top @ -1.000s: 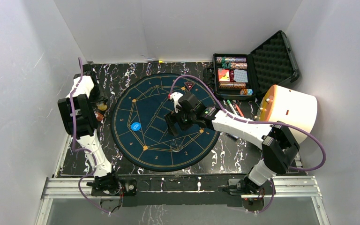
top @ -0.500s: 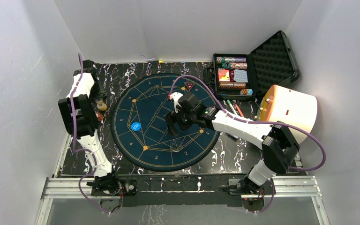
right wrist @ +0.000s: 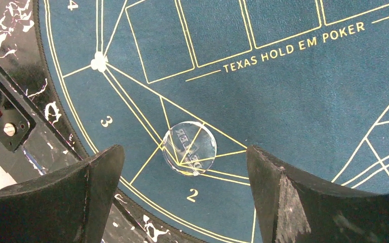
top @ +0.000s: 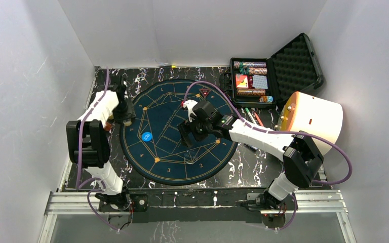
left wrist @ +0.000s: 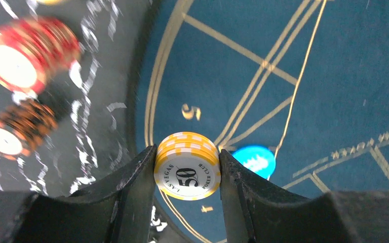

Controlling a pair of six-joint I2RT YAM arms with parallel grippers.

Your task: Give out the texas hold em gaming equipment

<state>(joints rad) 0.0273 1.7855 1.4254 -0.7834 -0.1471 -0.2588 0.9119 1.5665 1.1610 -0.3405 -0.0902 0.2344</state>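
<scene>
The left pincer [left wrist: 187,174] grips a short stack of yellow chips [left wrist: 187,165] between its two fingers, the face marked 50 turned toward the wrist camera. It sits over the far-left rim of the round mat [top: 202,158]. The blue disc [left wrist: 254,160] lies flat on the mat just beyond, near its left side. On the black table [top: 253,163] left of the mat stand a stack of red chips [left wrist: 23,53] and a stack of brown chips [left wrist: 15,132], both blurred and apart from each other.

The right pincer [right wrist: 185,152] hangs wide and holds nothing. It is above the middle of the mat, with a clear disc [right wrist: 189,148] lying flat on the cloth below its gap. At the far right, the open case [top: 283,63] holds more chips and cards.
</scene>
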